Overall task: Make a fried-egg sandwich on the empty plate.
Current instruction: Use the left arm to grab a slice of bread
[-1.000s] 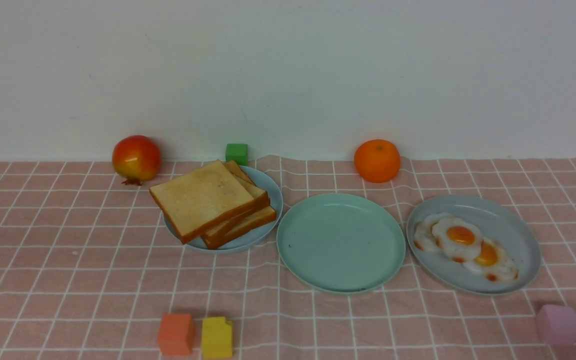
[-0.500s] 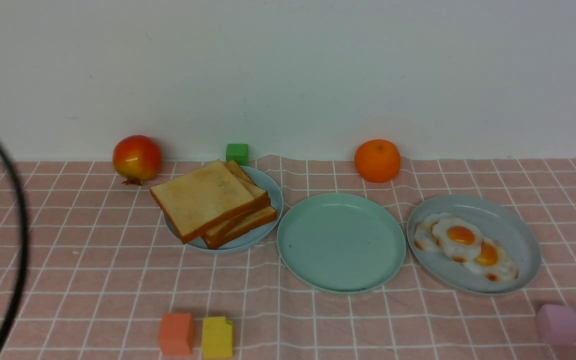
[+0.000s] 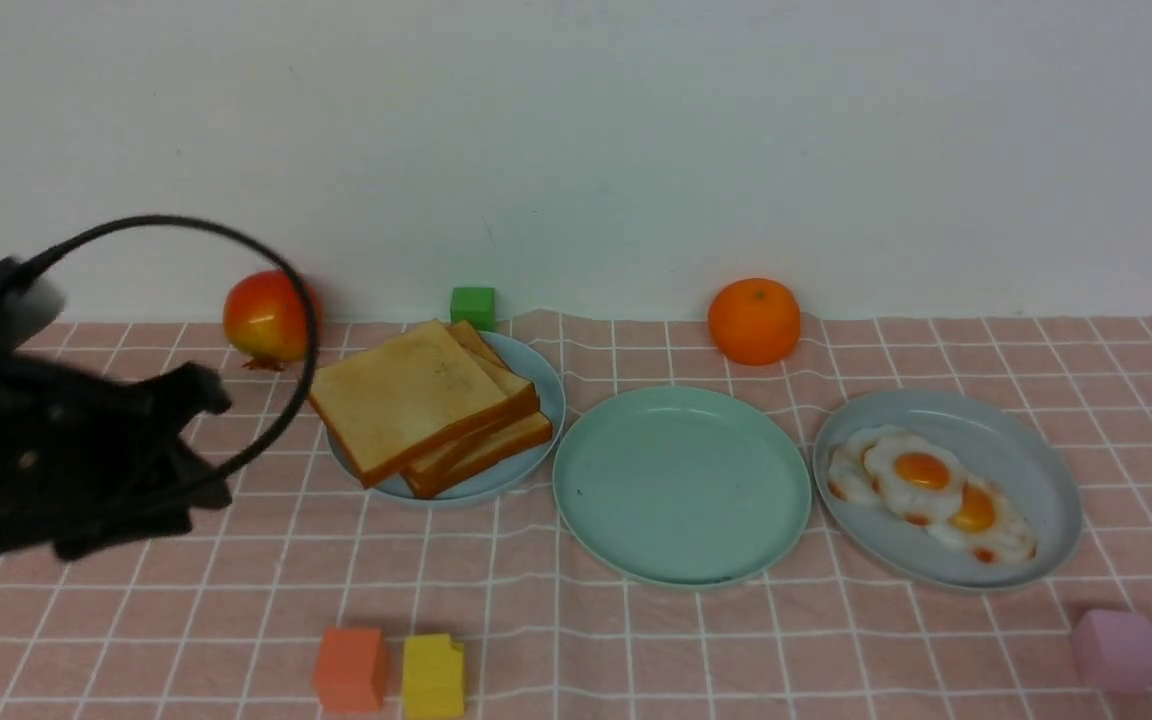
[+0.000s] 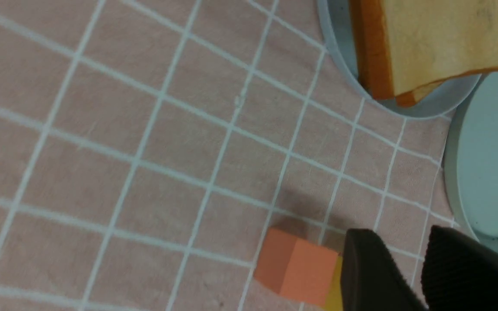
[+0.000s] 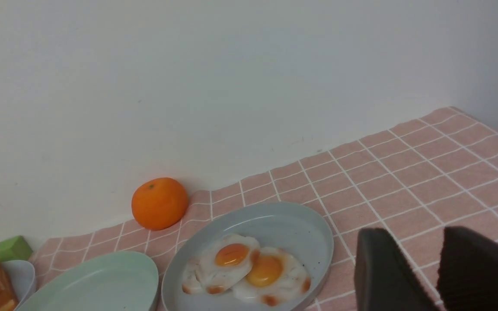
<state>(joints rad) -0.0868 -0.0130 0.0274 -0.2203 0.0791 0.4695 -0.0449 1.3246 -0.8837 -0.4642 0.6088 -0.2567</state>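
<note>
Several toast slices [image 3: 416, 400] are stacked on a pale blue-grey plate [image 3: 548, 400] left of centre. The empty mint-green plate [image 3: 681, 485] lies in the middle. To its right, fried eggs [image 3: 921, 475] overlap on a second blue-grey plate [image 3: 1041, 470]. My left gripper [image 3: 211, 445] hovers blurred over the cloth, left of the toast. In the left wrist view this gripper [image 4: 398, 242] stands open with only cloth between its fingers, and the toast [image 4: 439, 39] is well away from it. My right gripper [image 5: 417, 242] is open and holds nothing, well short of the egg plate [image 5: 283, 220].
A red fruit [image 3: 266, 315], a green cube [image 3: 473, 305] and an orange [image 3: 753, 320] sit along the back wall. An orange cube [image 3: 351, 668] and a yellow cube [image 3: 433, 675] stand near the front, with a pink cube [image 3: 1116, 648] at the front right.
My left arm has swung into the front view from the left edge and moved toward the toast plate. Plates, toast and eggs have not moved.
</note>
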